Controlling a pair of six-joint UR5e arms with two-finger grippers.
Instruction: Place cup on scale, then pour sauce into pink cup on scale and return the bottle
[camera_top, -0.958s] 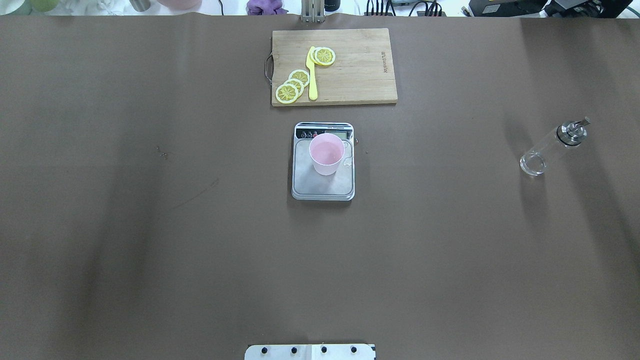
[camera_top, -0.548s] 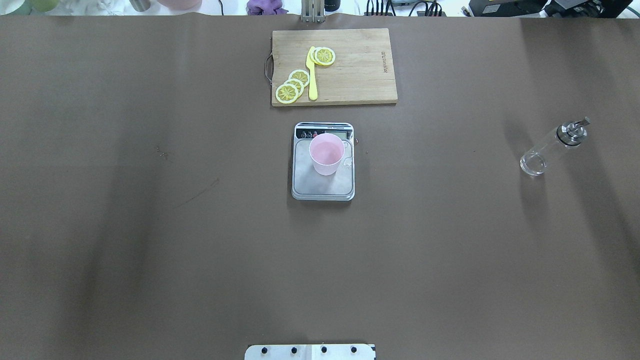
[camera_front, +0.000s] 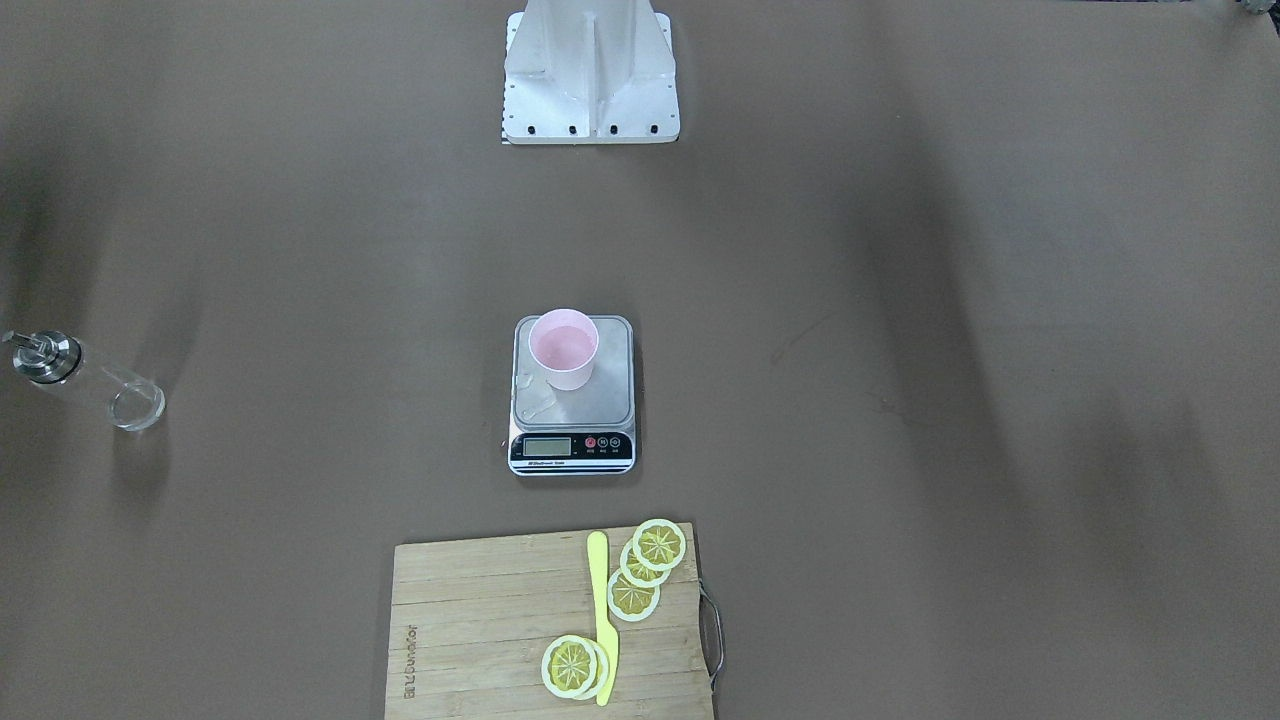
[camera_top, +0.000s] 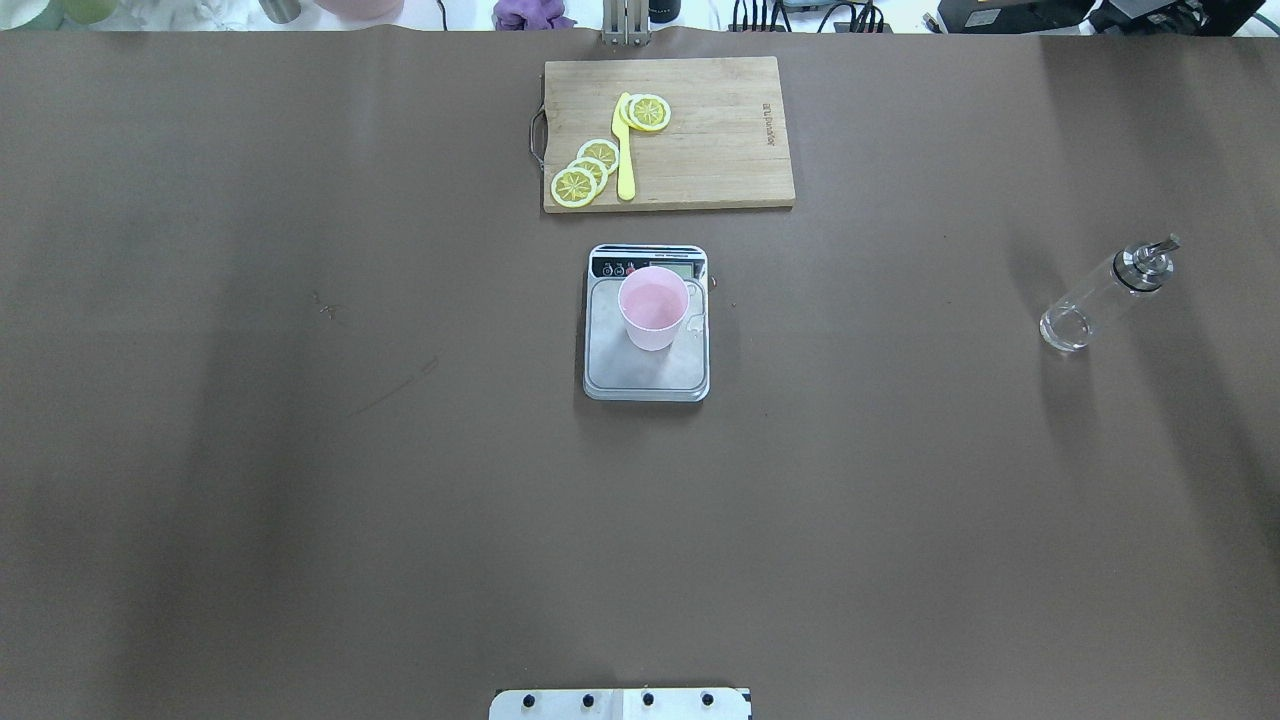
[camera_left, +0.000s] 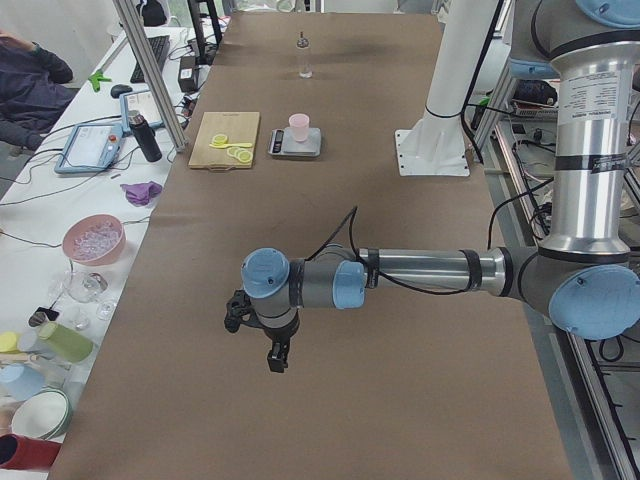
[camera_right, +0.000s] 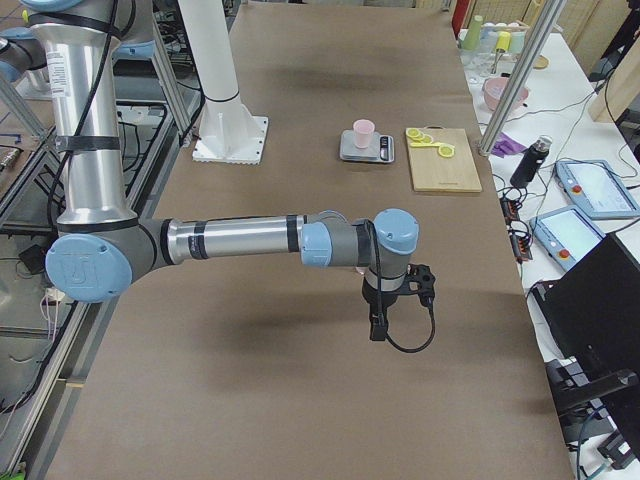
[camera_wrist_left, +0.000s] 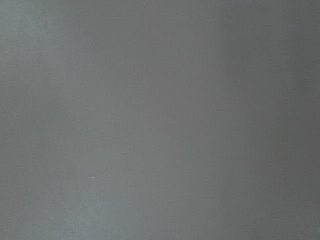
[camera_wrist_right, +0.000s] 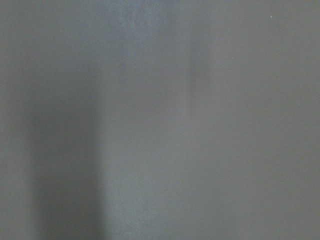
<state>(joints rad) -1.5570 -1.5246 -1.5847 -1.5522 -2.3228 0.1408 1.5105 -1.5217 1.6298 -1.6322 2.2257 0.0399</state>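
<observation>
Since each gripper is caught only in a side view, it cannot be told whether the fingers of the left gripper (camera_left: 277, 357) or of the right gripper (camera_right: 378, 326) are apart or together; nothing is seen held in either. Each arm is stretched out low over the brown table (camera_top: 300, 500), well apart from the task's things, and only blurred, plain table surface is shown by both wrist cameras. The cup (camera_top: 653, 305) is stood upright on the steel platform of the scale (camera_top: 646, 378), which is set at the middle of the table with its display strip turned away from the robot. The bottle (camera_top: 1105, 295) is stood upright, its metal pourer cap on top, far out on the robot's right side and well apart from the scale. Beyond the scale, a wooden cutting board (camera_top: 720, 130) is laid, and on it lemon slices (camera_top: 575, 186) and a yellow knife (camera_top: 625, 150) are placed.
</observation>
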